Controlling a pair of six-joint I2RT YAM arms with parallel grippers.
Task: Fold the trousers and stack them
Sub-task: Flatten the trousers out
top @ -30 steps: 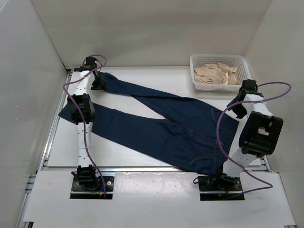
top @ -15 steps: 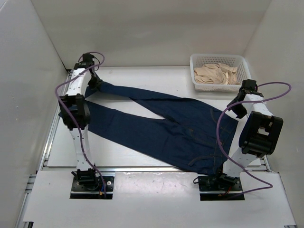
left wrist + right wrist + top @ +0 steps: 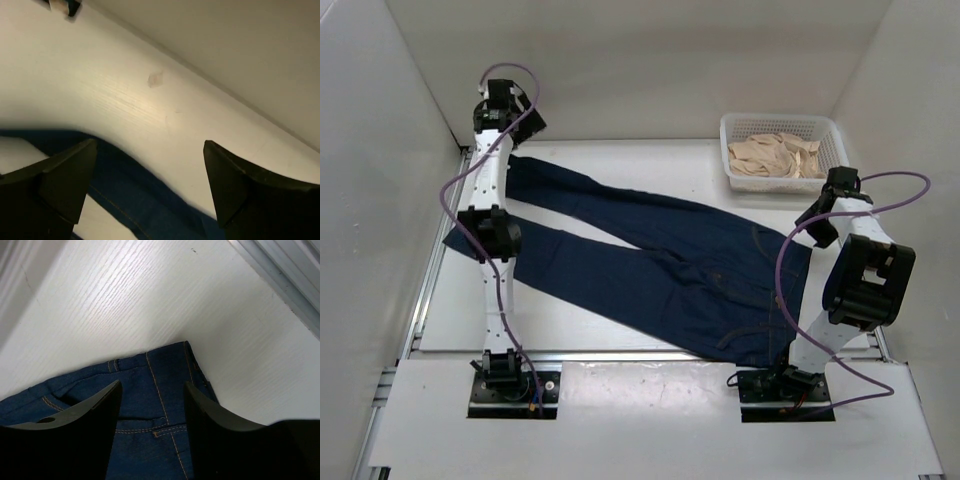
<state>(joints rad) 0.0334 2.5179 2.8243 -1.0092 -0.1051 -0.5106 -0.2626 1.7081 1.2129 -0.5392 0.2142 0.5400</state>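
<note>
The dark blue denim trousers [image 3: 670,260] lie spread on the white table, both legs reaching left and the waistband at the right. My left gripper [image 3: 525,122] hangs raised over the back left corner, above the end of the far leg. In its wrist view it [image 3: 150,146] is open and empty, and the trouser leg [image 3: 130,200] lies flat below. My right gripper [image 3: 812,225] hovers over the waistband corner. In the right wrist view it [image 3: 152,386] is open, with the stitched denim [image 3: 150,405] lying flat beneath the jaws.
A white basket [image 3: 782,122] holding beige cloth [image 3: 775,155] stands at the back right. White walls close in the table on three sides. A metal rail [image 3: 430,270] runs along the left edge, and both arm bases sit at the near edge.
The left gripper has opened and let go of the far leg's end, then risen toward the back left corner. That leg now lies flat. The right arm has not moved.
</note>
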